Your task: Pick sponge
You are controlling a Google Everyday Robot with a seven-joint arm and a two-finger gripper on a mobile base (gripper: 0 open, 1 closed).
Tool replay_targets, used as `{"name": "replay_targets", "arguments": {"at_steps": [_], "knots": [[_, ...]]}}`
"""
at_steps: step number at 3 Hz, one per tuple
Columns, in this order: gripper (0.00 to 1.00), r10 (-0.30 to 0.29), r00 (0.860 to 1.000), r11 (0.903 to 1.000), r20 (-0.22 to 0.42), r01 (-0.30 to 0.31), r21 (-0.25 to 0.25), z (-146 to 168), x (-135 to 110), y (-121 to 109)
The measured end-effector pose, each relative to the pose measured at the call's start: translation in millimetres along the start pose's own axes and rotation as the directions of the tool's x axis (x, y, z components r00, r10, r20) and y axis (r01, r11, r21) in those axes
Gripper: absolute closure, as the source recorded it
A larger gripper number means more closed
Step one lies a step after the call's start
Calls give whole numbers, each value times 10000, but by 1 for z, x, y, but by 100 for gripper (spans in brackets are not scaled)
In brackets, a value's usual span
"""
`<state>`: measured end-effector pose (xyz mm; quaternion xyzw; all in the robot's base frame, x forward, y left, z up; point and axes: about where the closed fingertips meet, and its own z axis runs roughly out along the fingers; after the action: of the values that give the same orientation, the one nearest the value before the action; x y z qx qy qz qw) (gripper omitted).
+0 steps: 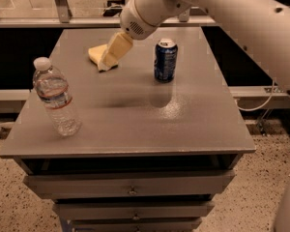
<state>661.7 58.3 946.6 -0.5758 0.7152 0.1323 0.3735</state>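
The sponge is a pale yellow foam block lying flat on the far left part of the grey table top. My gripper hangs from the white arm that reaches in from the upper right. It points down and to the left, with its cream-yellow tip in front of the sponge's near right edge in the view and covering part of it. Whether it touches the sponge cannot be told.
A blue soda can stands upright to the right of the gripper, about a can's height away. A clear water bottle stands near the front left. Drawers sit under the table top. A rail and a dark gap lie behind the table.
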Motion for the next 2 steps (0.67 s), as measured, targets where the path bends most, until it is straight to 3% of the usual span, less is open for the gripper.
{"name": "replay_targets", "arguments": {"at_steps": [2], "knots": [[0, 447, 9982, 9985, 401, -434, -320, 84, -12, -14]]}}
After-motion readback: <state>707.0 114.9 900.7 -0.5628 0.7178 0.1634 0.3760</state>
